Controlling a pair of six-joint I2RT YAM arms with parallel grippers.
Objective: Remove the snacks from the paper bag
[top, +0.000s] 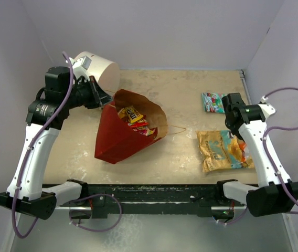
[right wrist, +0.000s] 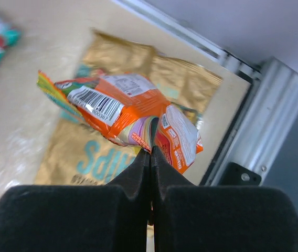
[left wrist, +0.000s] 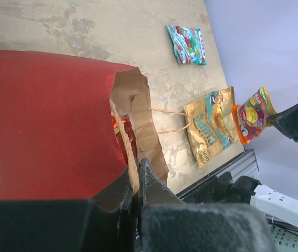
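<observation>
The red paper bag (top: 118,137) lies tilted on the table, its brown mouth facing up and right. Several snacks (top: 134,120) show inside the mouth. My left gripper (left wrist: 137,170) is shut on the bag's rim at the upper left of the mouth. My right gripper (right wrist: 150,150) is shut on an orange packet (right wrist: 123,107), which hangs just above a tan packet (right wrist: 81,157) at the table's right side. In the left wrist view the orange packet (left wrist: 251,116) dangles beside the tan packet (left wrist: 210,126). A teal packet (top: 212,102) lies flat further back.
A white cylinder drum (top: 100,71) stands at the back left, right behind my left wrist. The bag's string handle (top: 176,129) trails toward the tan packet. A black metal rail (top: 154,191) runs along the near edge. Grey walls enclose the table.
</observation>
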